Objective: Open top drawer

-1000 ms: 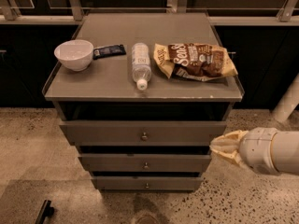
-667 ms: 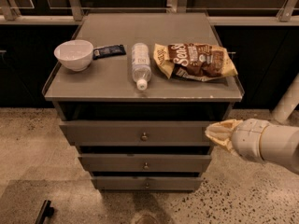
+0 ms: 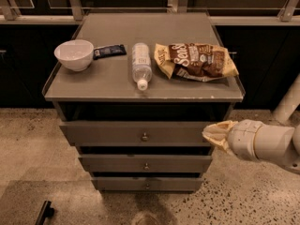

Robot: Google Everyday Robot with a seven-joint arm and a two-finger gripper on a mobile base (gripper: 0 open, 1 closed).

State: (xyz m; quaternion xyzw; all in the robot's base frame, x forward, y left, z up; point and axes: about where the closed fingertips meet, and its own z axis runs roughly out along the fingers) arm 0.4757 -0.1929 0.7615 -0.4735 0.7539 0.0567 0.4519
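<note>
From where I stand there is just the one view, looking down on a grey cabinet (image 3: 108, 86) with three drawers stacked in its front. The top drawer (image 3: 108, 134) sits right under the cabinet's surface, with a dark gap above its front and a small round knob (image 3: 145, 137) at its centre. The middle drawer (image 3: 112, 164) and bottom drawer (image 3: 122, 184) lie below it, toward 6 o'clock.

The gripper (image 3: 216, 134) is at 3 o'clock from that knob, level with it, at the right end of the top drawer's front. Whether it touches the front I cannot tell, but it is closed. Its pale arm (image 3: 267, 142) runs off toward the right edge.

On the cabinet's surface, a white bowl (image 3: 74, 54) stands at 9 o'clock, with a dark wrapper (image 3: 109, 51) just beside it. A water bottle (image 3: 141, 64) lies in the middle, cap toward 6 o'clock. A chip bag (image 3: 197, 61) lies at 3 o'clock. A speckled floor (image 3: 28, 144) spreads around the cabinet.
</note>
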